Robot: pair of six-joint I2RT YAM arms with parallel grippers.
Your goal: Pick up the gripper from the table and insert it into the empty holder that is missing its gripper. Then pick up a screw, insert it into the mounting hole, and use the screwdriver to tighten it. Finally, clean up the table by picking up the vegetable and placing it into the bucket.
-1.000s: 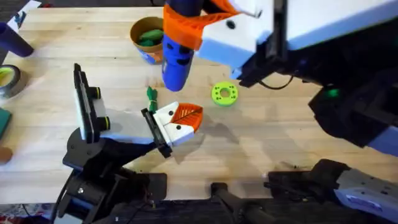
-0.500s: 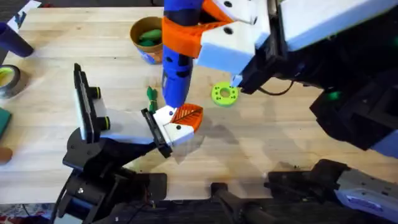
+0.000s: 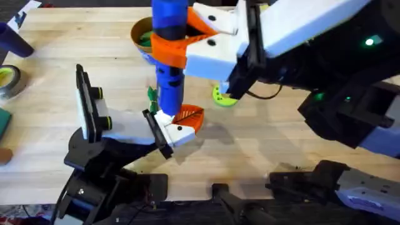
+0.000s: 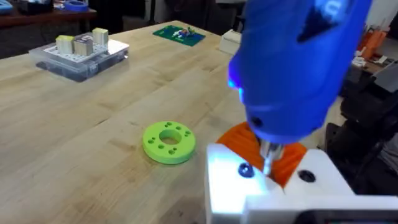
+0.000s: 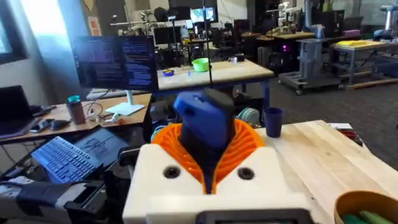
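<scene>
my right gripper has its jaws clamped on the screwdriver, standing near-vertical, tip right over the gripper screw hole.

Light wooden worktop, bearing a yellow-orange bucket, green holed disc, tape roll and small green vegetable.

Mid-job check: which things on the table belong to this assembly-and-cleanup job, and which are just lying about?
Job:
- screwdriver, held by the right gripper
- gripper, seated in the holder
- bucket, something green inside

Lying about:
- green holed disc
- tape roll
- clear tray of blocks
- green toy-brick baseplate
</scene>
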